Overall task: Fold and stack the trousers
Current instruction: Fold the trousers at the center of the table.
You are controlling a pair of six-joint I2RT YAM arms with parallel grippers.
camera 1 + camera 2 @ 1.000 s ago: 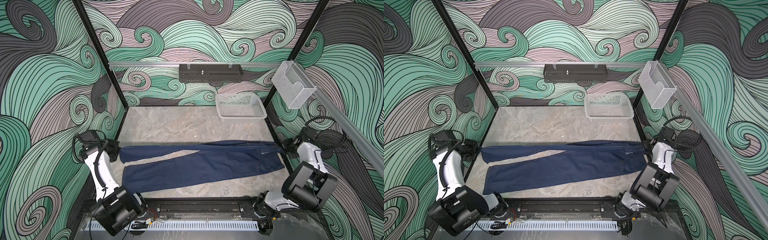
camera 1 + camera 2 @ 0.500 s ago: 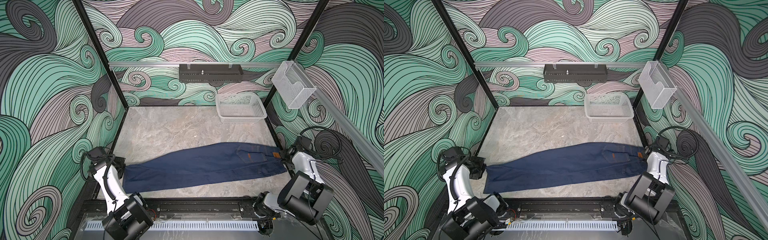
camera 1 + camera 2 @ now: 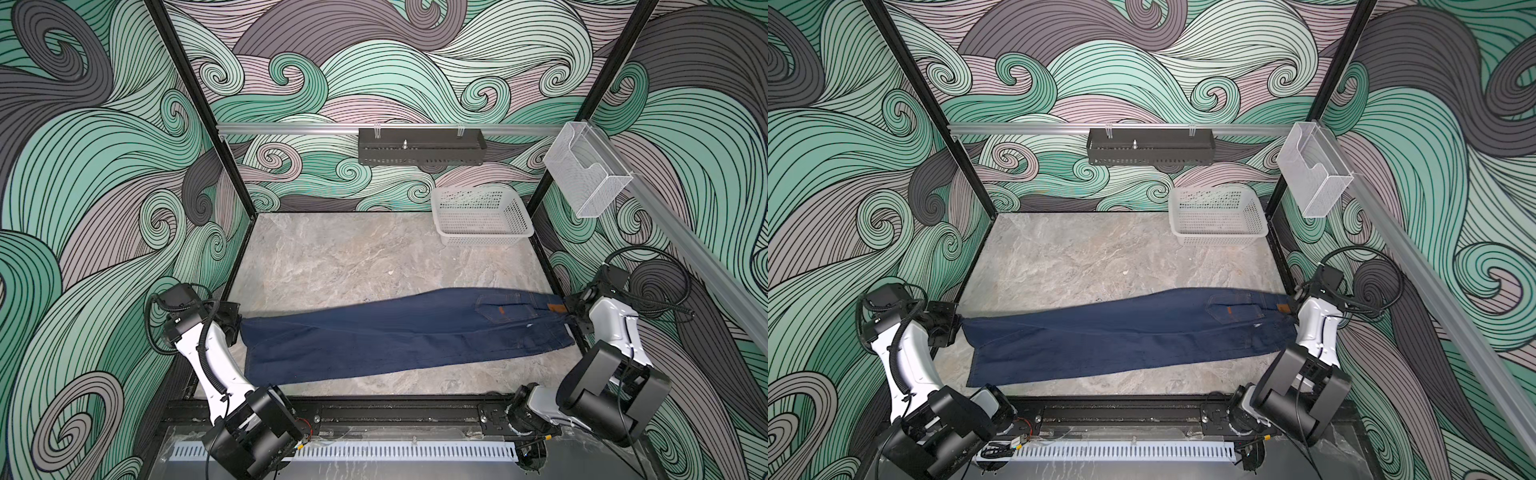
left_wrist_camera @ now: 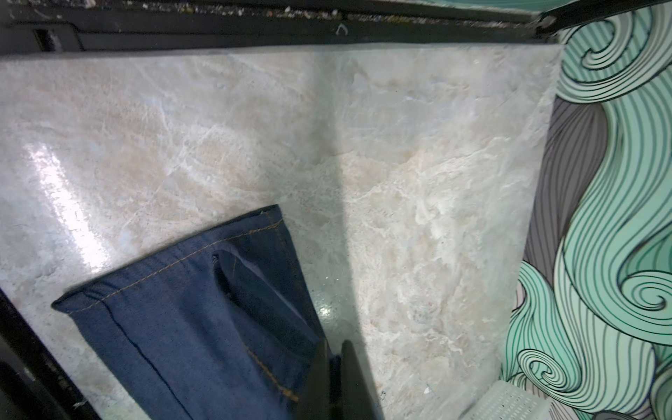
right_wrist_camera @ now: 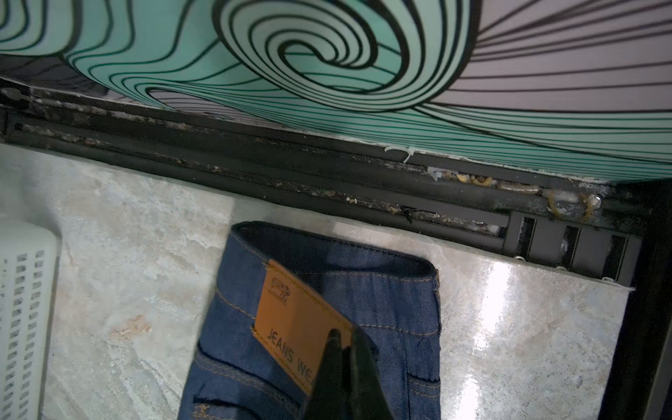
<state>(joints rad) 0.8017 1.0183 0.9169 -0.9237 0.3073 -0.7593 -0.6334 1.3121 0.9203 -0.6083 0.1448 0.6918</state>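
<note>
- Trousers (image 3: 395, 336) are stretched near the table's (image 3: 353, 257) front edge, long axis running arm to arm.
- One hem is pinched between the left gripper's (image 4: 334, 349) closed jaws, and the waistband by the tag (image 5: 283, 309) between the right gripper's (image 5: 345, 338).
- Farther back, the basket (image 3: 482, 216) is set well apart.

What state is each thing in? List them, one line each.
Trousers: folded leg over leg, stretched lengthwise across the table, gripped at both ends.
Left gripper: shut on the hem.
Right gripper: shut on the waistband, by the tag.
Basket: empty, upright, in the far corner.
Clear bin: empty, hung on a rail.
</note>
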